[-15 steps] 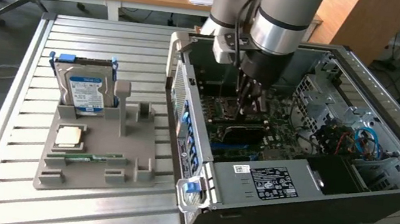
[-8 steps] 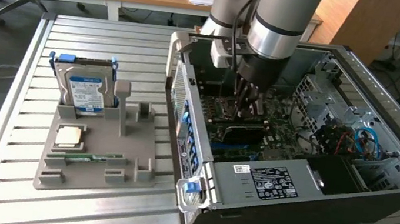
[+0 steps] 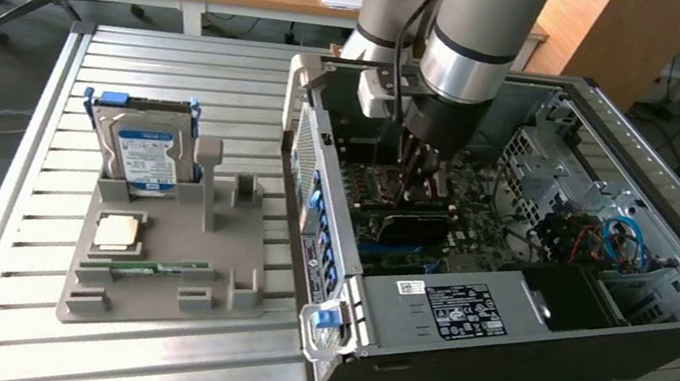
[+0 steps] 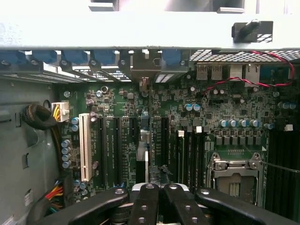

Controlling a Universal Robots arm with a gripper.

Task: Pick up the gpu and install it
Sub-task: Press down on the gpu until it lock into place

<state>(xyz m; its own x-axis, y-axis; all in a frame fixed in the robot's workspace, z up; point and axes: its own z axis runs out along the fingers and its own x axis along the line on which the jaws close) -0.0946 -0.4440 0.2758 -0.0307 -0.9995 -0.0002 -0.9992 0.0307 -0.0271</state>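
The worktop [image 3: 152,365] is finished in pale silver-grey metal, ribbed in long parallel slats. The holder tray [image 3: 167,266] is coloured a flat grey. The hard drive [image 3: 146,157] is cased in silver, marked with a blue and white label and framed by blue clips. A green memory stick [image 3: 146,270] is seen on the tray. The computer case [image 3: 524,309] is painted black outside, with bare grey metal within. The motherboard [image 4: 187,117] is coloured dark green, dotted with blue-topped capacitors and fitted with one white slot [image 4: 85,146] among black ones. Red and black wires [image 4: 243,80] are run across it. The gripper [image 4: 157,202] is coloured black, and the gpu [image 3: 409,226] black.
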